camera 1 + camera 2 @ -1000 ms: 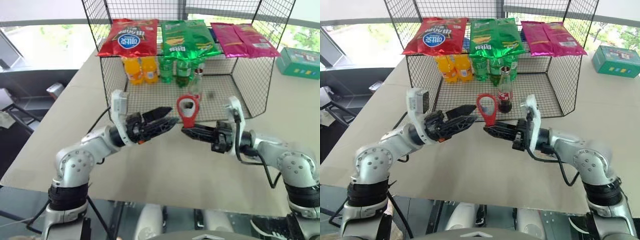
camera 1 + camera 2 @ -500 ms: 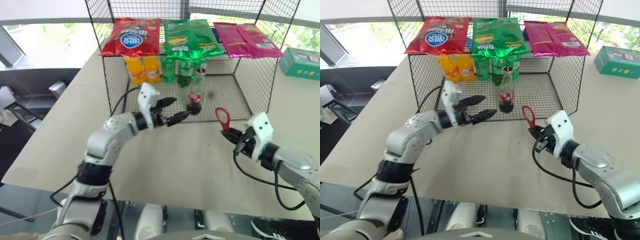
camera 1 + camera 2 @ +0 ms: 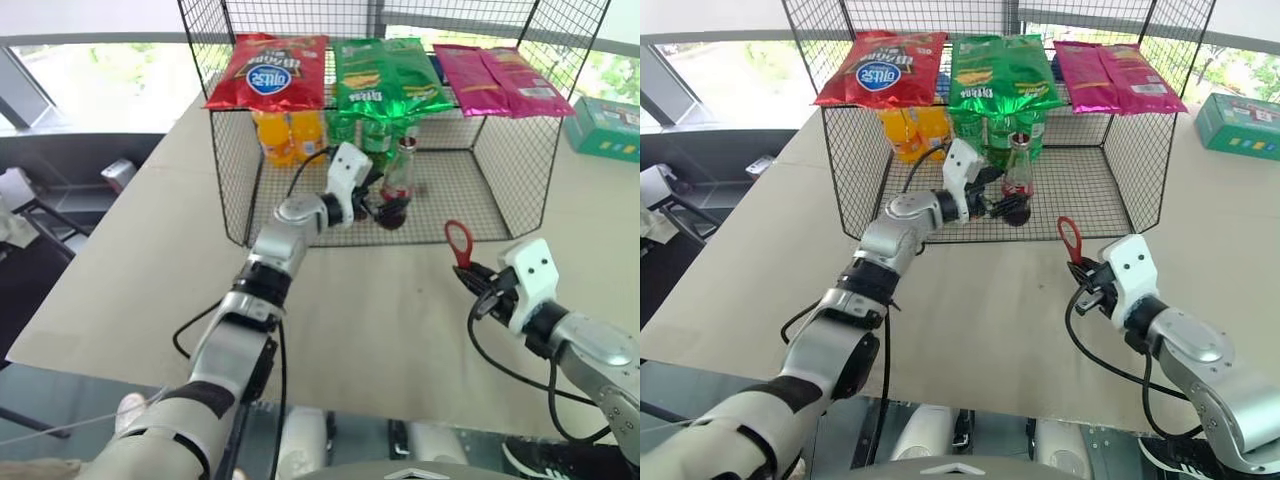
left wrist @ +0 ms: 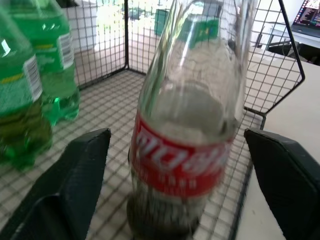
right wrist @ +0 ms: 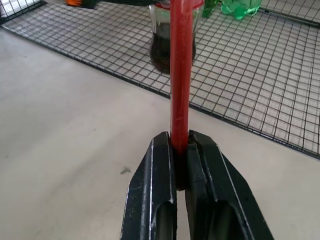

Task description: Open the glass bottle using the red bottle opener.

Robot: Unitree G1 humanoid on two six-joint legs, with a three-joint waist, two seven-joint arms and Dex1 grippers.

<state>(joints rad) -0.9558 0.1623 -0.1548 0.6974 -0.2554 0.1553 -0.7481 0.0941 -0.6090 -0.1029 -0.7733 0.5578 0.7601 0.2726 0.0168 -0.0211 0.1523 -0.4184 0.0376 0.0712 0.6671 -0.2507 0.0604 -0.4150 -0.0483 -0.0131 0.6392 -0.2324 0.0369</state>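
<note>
Left gripper (image 4: 175, 165) open, 2 fingers straddling bottle (image 3: 394, 186) standing at wire rack (image 3: 520, 160) front, ready to steady it. Right gripper (image 5: 179, 165) clamped on opener (image 3: 459, 243), held upright near right.

The glass bottle (image 3: 393, 186) stood upright on the wire shelf (image 3: 455, 185) floor, near its front edge, in front of the soda bottles (image 3: 362, 135) at the back. The left gripper (image 4: 175, 165) reached in with a finger on each side of the bottle. The opener (image 3: 459, 243) stood upright in the right gripper (image 3: 478, 282) over the table (image 3: 130, 270), in front and to the right of the shelf. Snack bags (image 3: 380, 75) lay on top
</note>
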